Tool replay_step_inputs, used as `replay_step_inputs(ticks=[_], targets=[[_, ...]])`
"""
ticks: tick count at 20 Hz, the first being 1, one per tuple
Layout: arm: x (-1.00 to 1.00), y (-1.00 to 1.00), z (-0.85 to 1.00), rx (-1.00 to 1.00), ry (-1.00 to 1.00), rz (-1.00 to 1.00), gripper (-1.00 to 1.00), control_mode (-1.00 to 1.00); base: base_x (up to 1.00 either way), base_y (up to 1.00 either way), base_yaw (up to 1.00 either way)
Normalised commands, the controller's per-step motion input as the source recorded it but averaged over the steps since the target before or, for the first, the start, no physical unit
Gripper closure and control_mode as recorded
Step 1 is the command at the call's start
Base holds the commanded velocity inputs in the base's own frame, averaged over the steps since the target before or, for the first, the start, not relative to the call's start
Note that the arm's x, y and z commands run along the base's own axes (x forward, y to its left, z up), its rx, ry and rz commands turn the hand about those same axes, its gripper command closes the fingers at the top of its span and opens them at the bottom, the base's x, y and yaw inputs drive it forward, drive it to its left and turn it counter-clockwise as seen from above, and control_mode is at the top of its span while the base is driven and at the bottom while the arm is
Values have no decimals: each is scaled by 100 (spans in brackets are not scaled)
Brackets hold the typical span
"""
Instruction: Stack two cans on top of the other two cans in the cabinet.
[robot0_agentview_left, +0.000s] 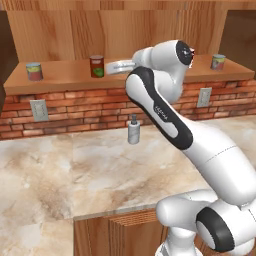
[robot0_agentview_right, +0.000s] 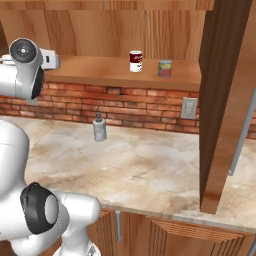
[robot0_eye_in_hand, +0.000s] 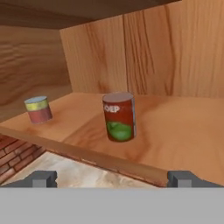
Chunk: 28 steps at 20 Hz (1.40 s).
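My gripper (robot0_eye_in_hand: 112, 178) is wide open, nothing btwn the tips, hanging just off the front edge of the cabinet (robot0_agentview_left: 65, 75) shelf. Dark red-brown can (robot0_eye_in_hand: 119, 116) w/ green patch stands upright straight ahead, near the front edge. Red can (robot0_eye_in_hand: 38, 109) w/ yellow band sits well off to its left. From the right base view: red can w/ white band (robot0_agentview_right: 135, 61) just beside another yellow-banded can (robot0_agentview_right: 165, 68); labels too small to read. My hand can be seen in the base views.

Bare shelf of the cabinet (robot0_eye_in_hand: 175, 131) lies between the wide-open claw (robot0_eye_in_hand: 112, 178) and the dark red-brown can (robot0_eye_in_hand: 119, 117).
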Motion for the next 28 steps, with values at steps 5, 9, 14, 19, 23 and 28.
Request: replay_step_inputs(ticks=[5,9,14,19,23,28], targets=[[25,13,-1,0,3,6,-100,-100,0,0,0],[24,13,0,0,6,7,-100,-100,0,0,0],[21,12,-3,-3,12,7,-100,-100,0,0,0],[16,7,-9,-9,7,7,-100,-100,0,0,0],[17,6,-14,-4,0,8,-100,-100,0,0,0],[20,11,-13,-2,0,8,-100,-100,0,0,0]])
